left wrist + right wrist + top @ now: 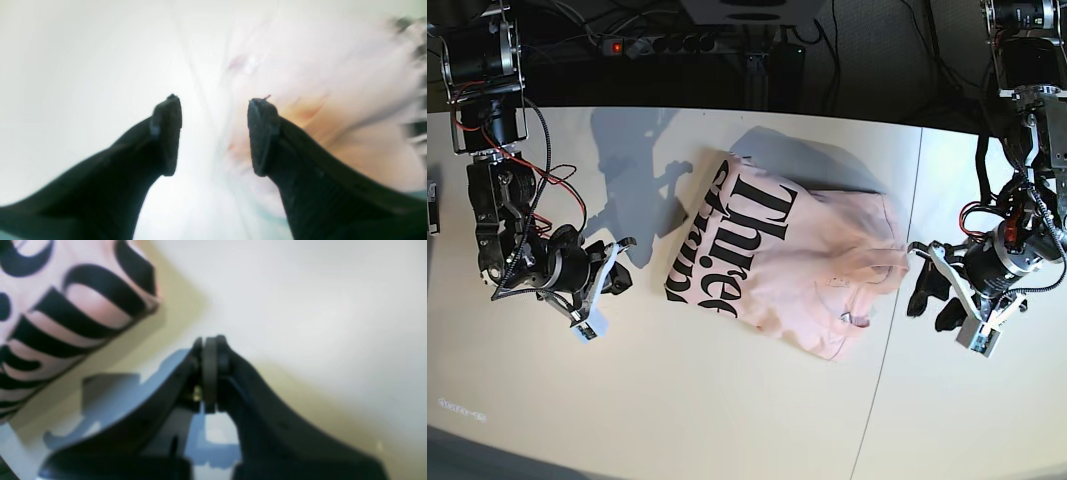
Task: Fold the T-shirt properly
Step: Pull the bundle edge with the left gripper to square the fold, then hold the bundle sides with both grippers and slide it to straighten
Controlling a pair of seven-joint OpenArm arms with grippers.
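The pale pink T-shirt (817, 255) lies partly folded in the middle of the table, with black lettering (737, 240) showing on its left part. My left gripper (932, 303) hovers just off the shirt's right edge, open and holding nothing. In the left wrist view its two black fingers (215, 133) stand apart above blurred pink cloth (333, 83). My right gripper (623, 265) sits left of the shirt, apart from it. Its pads (210, 373) are pressed together, and the lettered cloth (66, 306) lies off to its upper left.
The pale table (727, 400) runs to a dark back edge, where a power strip (667, 45) and cables lie. A seam (882, 350) crosses the tabletop under the shirt's right side. Both arm bases stand at the far corners.
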